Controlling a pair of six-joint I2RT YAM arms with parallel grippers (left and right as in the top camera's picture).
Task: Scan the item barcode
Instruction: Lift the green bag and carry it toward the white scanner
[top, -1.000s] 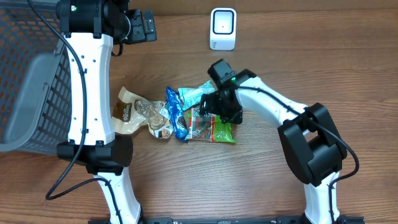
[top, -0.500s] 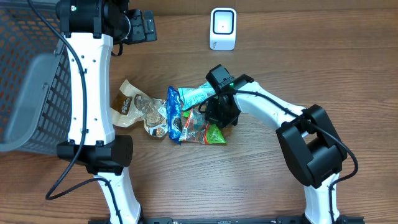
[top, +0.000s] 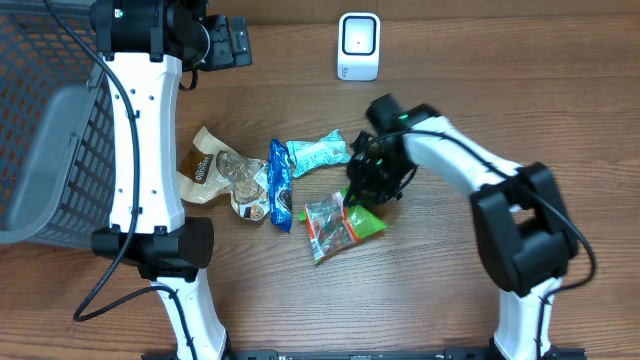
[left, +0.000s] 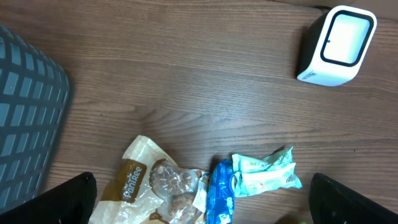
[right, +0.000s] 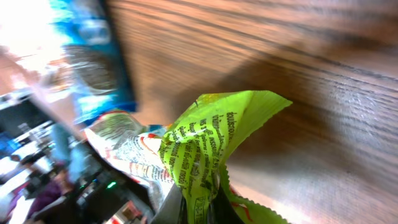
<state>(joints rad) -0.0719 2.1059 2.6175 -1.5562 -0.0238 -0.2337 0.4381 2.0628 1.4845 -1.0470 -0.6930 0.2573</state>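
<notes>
Green-and-clear crinkly snack packet (top: 342, 224) is pinched by its green corner in the right gripper (top: 372, 192), jaws pressed tight on it, still well short of the white boxy scanner (top: 358, 45). Left gripper (top: 232, 42) sits spread wide beside the scanner, holding nothing. I'd lift the packet clear, then face its barcode side flat at the scanner window, no crumpling.

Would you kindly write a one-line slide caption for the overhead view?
Right fingers pinch a green-and-clear snack packet by its edge; the white scanner stands beyond.

Grey basket (top: 40, 150), tan pouch (top: 205, 170), blue packet (top: 280, 188), teal packet (top: 318, 153).
</notes>
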